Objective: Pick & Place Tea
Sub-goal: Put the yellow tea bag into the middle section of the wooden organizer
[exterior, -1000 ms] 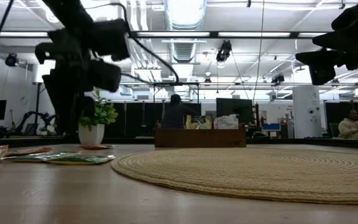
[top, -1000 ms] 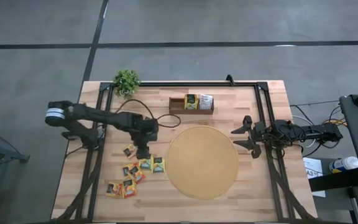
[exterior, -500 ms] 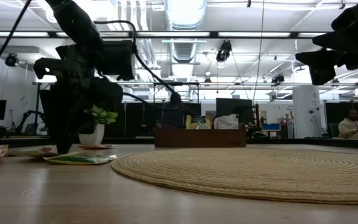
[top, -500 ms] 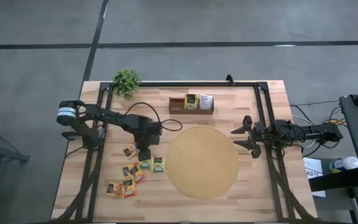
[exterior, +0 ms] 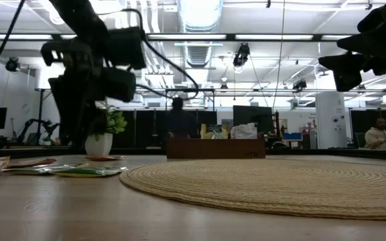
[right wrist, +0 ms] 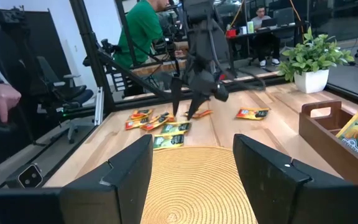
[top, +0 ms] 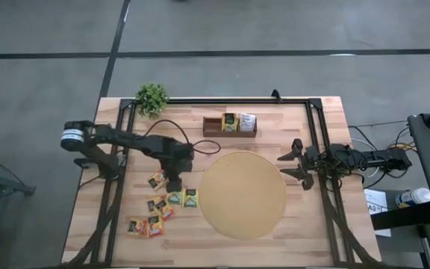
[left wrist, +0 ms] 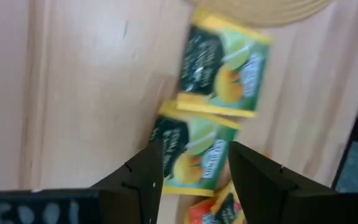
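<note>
Left gripper (top: 173, 184) hangs over the loose tea packets on the bare wood, just off the round mat's (top: 243, 194) edge. Fingers part-spread, nothing between them. In the left wrist view the two dark fingers (left wrist: 146, 177) straddle a yellow-green packet (left wrist: 188, 155) lying flat directly beneath; whether the tips touch it cannot be told. A second yellow-green packet (left wrist: 223, 70) lies just beyond the first, edges overlapping or touching, close against the mat rim. An orange-red packet (left wrist: 219, 208) peeks out between the fingers on the near side.

From above, the remaining packets (top: 149, 218) trail away from the gripper toward the table's front-left corner, with one packet (top: 156, 178) just beside the gripper on its outer side.

Wooden tray (top: 230, 124) sits past the mat, well apart from the left gripper, with a few packets (top: 238, 122) standing in it.

Right gripper (top: 291, 165) waits at the mat's far side, fingers spread wide, holding nothing, raised off the table in the low view.

Potted plant (top: 152, 97) at the back corner of the table. A person in a green top (right wrist: 143, 28) stands beyond the table in the right wrist view.
</note>
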